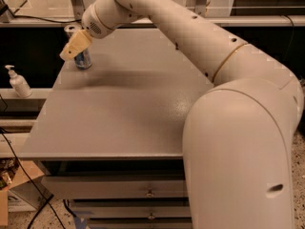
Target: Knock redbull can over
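The redbull can [84, 61] stands upright near the far left corner of the grey table [119, 113]. Its blue lower part shows, and a silver top shows just above and to the left of it. My gripper [71, 49], with tan tips, hangs at the end of the white arm [157, 18]. It is right in front of the can's middle, at its left side, and hides that part. I cannot tell whether it touches the can.
A white soap pump bottle [18, 82] stands on a lower ledge left of the table. Drawers [143, 190] sit under the tabletop. My bulky white arm body [238, 151] fills the right foreground. Cables and a cardboard box [14, 190] lie on the floor at the lower left.
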Controlling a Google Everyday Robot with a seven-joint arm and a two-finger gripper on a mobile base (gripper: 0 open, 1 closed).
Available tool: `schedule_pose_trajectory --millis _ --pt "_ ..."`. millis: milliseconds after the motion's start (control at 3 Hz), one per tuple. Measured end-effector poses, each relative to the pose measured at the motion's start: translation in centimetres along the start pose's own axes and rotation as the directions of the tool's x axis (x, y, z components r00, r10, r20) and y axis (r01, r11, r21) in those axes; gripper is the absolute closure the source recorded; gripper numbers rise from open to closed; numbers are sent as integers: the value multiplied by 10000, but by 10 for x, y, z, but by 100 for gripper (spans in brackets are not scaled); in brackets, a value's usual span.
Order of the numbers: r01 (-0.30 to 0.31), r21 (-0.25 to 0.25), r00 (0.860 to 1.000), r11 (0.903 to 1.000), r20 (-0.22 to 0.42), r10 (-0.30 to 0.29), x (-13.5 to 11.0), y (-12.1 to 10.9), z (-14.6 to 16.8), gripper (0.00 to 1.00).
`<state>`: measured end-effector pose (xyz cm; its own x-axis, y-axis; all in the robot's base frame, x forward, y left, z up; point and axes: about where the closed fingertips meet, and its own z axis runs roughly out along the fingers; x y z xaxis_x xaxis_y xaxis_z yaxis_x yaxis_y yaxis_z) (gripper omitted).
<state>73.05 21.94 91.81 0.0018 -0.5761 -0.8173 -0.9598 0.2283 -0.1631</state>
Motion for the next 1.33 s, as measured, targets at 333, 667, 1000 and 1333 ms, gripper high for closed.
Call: schedule_pose_trajectory --millis 333,667,1000,1333 --pt "-354 -46 9994 9994 38 354 5 -1 10 0" --pt "-635 -104 9980 9979 -6 635 8 -1 15 15" --pt "-735 -65 9973 9973 24 735 6 -1 17 39" --pt "-766 -10 9970 9971 78 766 5 -2 16 62"
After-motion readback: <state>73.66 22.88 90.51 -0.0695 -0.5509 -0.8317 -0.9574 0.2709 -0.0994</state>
